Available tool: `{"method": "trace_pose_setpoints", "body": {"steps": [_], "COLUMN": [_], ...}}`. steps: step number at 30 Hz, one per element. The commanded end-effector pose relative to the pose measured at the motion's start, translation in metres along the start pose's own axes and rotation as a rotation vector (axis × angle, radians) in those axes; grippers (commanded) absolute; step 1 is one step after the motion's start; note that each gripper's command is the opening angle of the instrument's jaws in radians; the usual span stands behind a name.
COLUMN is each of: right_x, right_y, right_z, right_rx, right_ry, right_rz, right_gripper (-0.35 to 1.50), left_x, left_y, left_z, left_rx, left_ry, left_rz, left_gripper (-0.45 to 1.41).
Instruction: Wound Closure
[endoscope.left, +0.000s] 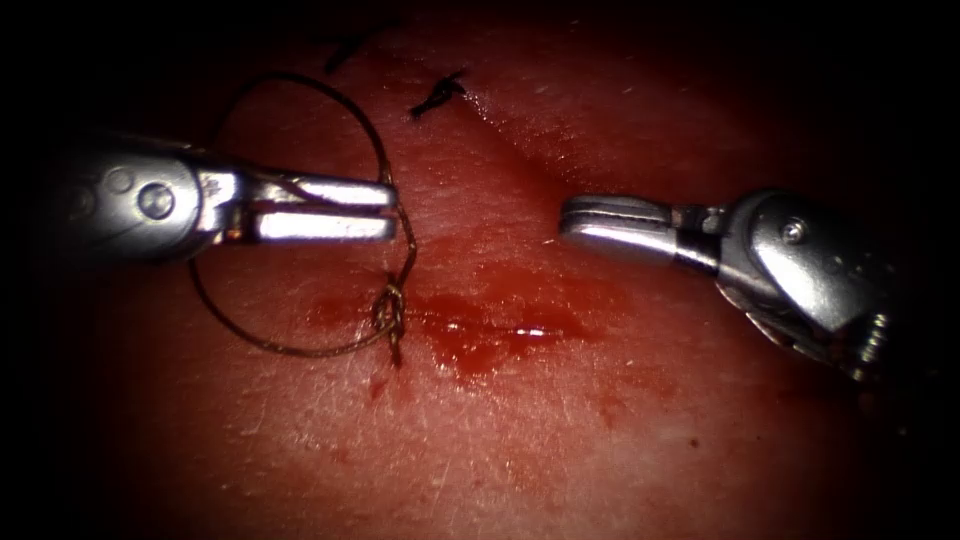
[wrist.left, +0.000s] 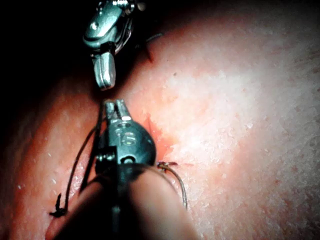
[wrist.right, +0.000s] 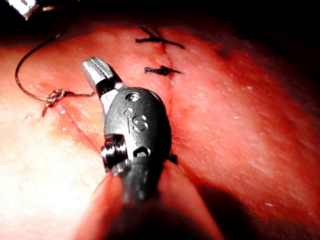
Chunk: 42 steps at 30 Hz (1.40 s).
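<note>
1. Left tool hangs left of the cut; jaws slightly parted, a narrow slot between them. Thread runs across the jaw tips; whether it is gripped I cannot tell
2. Thread loops round the left tool and ends at a knot on the tissue, beside red fluid
3. Right tool hangs right of the knot, jaws closed, holding nothing
4. Needle: cannot see it
5. Two earlier stitches sit further up the cut
6. Risks, as I judge: loop snagging on the left tool's joint; a pull tearing tissue at the knot; slack letting the knot loosen
</note>
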Motion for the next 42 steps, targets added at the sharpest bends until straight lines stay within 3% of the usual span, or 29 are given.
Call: {"method": "trace_pose_setpoints", "body": {"steps": [1, 5, 12, 17, 18, 19, 22, 23, 25, 28, 31, 34, 37, 38, 39, 42], "right_x": [-0.0003, -0.0006, -0.0037, -0.0041, -0.004, -0.0038, -0.0036, -0.0037, -0.0041, -0.0053, -0.0066, -0.0074, -0.0081, -0.0081, -0.0079, -0.0074], "right_y": [0.0004, 0.0004, -0.0012, -0.0001, 0.0004, 0.0011, 0.0021, 0.0025, 0.0028, 0.0031, 0.0033, 0.003, 0.0016, 0.001, 0.0, -0.0014], "right_z": [0.0008, 0.0029, 0.0113, 0.0138, 0.0141, 0.0143, 0.0153, 0.0168, 0.0194, 0.0244, 0.0285, 0.0304, 0.0308, 0.0303, 0.0293, 0.0276], "right_rx": [0.002, 0.037, 0.126, 0.109, 0.091, 0.063, 0.027, 0.01, -0.013, -0.038, -0.014, 0.004, 0.054, 0.085, 0.146, 0.231], "right_ry": [0.003, 0.009, 0.025, 0.024, 0.016, 0.003, -0.015, -0.019, -0.025, -0.026, -0.011, -0.005, 0.015, 0.027, 0.053, 0.089], "right_rz": [-0.007, -0.013, -0.043, -0.041, -0.039, -0.034, -0.017, -0.005, 0.002, -0.01, -0.025, -0.039, -0.055, -0.053, -0.051, -0.051], "right_gripper": [-0.35, -0.35, -0.35, -0.35, -0.28, 0.09, 0.51, 0.79, 0.96, 1.03, 0.96, 0.86, 0.68, 0.42, -0.33, -0.35], "left_x": [0.0003, 0.0, -0.0042, -0.0068, -0.0074, -0.0085, -0.0104, -0.0118, -0.0132, -0.0147, -0.0158, -0.0163, -0.0168, -0.0168, -0.0166, -0.0158], "left_y": [-0.0001, -0.0009, 0.0015, 0.0009, 0.0001, -0.0012, -0.003, -0.0039, -0.0049, -0.0055, -0.005, -0.005, -0.0034, -0.0027, -0.0012, 0.0011], "left_z": [0.0008, 0.0005, -0.0029, -0.0042, -0.0042, -0.0045, -0.0054, -0.0058, -0.0059, -0.0052, -0.0041, -0.0034, -0.0036, -0.0039, -0.0047, -0.0055], "left_rx": [0.011, 0.045, 0.023, 0.049, 0.062, 0.082, 0.124, 0.175, 0.258, 0.368, 0.433, 0.498, 0.502, 0.487, 0.458, 0.398], "left_ry": [-0.012, -0.036, -0.13, -0.179, -0.186, -0.196, -0.197, -0.208, -0.226, -0.267, -0.295, -0.3, -0.3, -0.292, -0.281, -0.258], "left_rz": [-0.007, -0.026, -0.071, -0.119, -0.152, -0.189, -0.262, -0.295, -0.314, -0.339, -0.361, -0.378, -0.379, -0.382, -0.377, -0.347], "left_gripper": [-0.45, -0.45, -0.45, -0.45, -0.45, -0.45, -0.45, -0.45, -0.45, -0.45, -0.45, -0.45, -0.45, -0.45, -0.45, -0.45]}}
